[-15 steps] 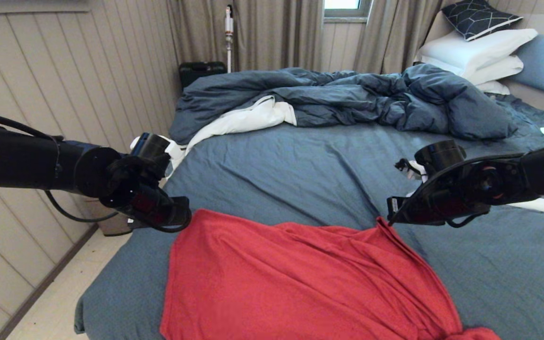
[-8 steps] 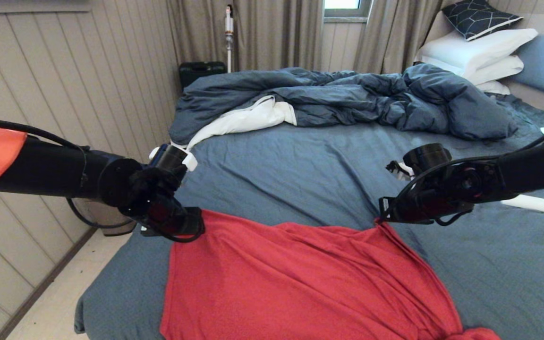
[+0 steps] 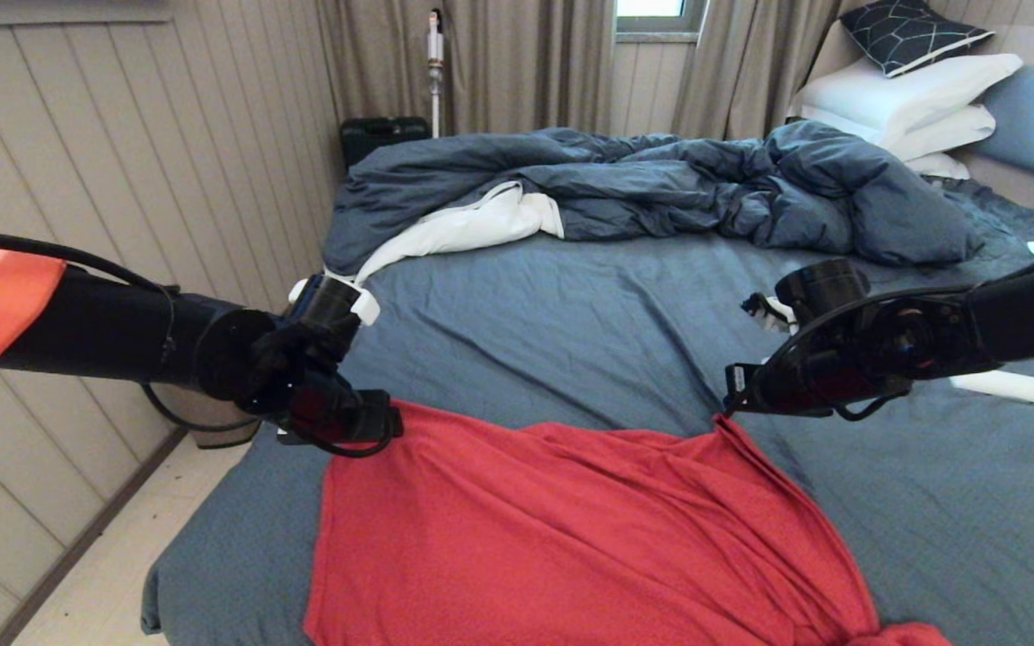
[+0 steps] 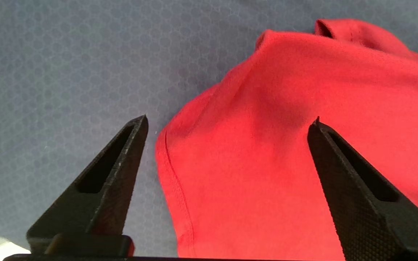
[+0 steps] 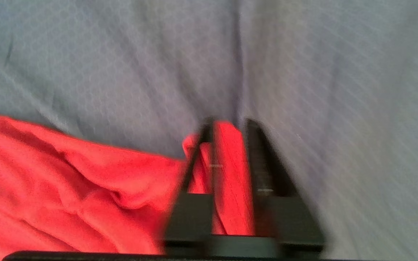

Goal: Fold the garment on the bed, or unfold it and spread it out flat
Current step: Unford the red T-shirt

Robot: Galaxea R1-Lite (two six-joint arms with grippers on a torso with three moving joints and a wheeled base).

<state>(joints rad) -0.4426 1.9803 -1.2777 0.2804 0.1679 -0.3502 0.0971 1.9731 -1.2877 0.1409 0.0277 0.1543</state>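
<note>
Spreading the garment [image 3: 571, 538] flat on the bed [image 3: 571, 314]: far corners set down, release under way.

Head view: the red shirt lies on the near part of the sheet, its long axis running from the far edge toward the robot; which end is the collar I cannot tell. Left wrist view: the left gripper [image 4: 230, 121] hangs over the hemmed corner with jaws wide, holding nothing. Right wrist view: the right gripper [image 5: 227, 145] has narrow jaws with a red fold between them. Next, I judge, both grippers must close again on the edges of the cloth.
</note>
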